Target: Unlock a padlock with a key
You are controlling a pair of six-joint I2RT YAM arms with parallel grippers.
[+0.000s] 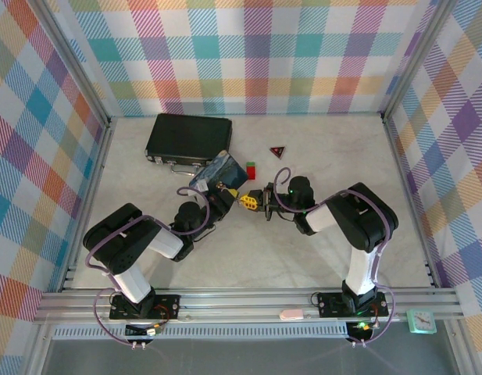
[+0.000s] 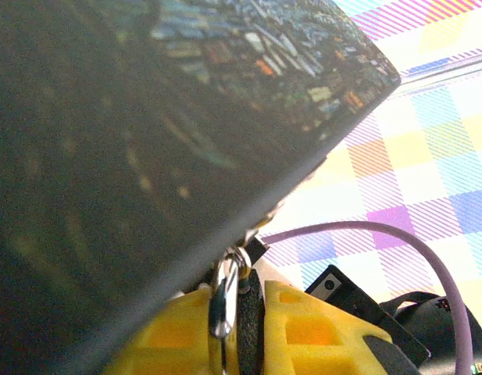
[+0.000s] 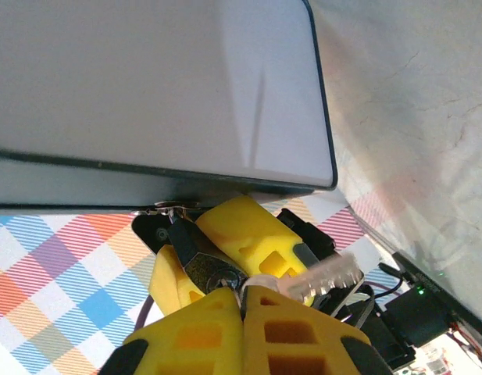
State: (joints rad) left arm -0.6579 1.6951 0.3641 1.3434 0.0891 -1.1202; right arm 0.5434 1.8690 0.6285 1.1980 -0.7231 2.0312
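Meeting above the middle of the surface (image 1: 248,262), just beside the blue painted tin (image 1: 214,170), the two hands face tip to tip. The left hand (image 2: 229,312) pinches the padlock (image 3: 208,269), its keyhole turned toward the right hand (image 3: 242,303), which is pressed together on the key (image 3: 255,283), whose pale tip touches the lock.

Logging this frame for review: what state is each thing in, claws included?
briefcase: closed, lying flat.
painted tin: lid state unclear.
padlock: clamped in left claw; locked or not, unclear.
key: pinched in right claw, at the padlock; insertion unclear.
left claw: shut on padlock.
right claw: shut on key.
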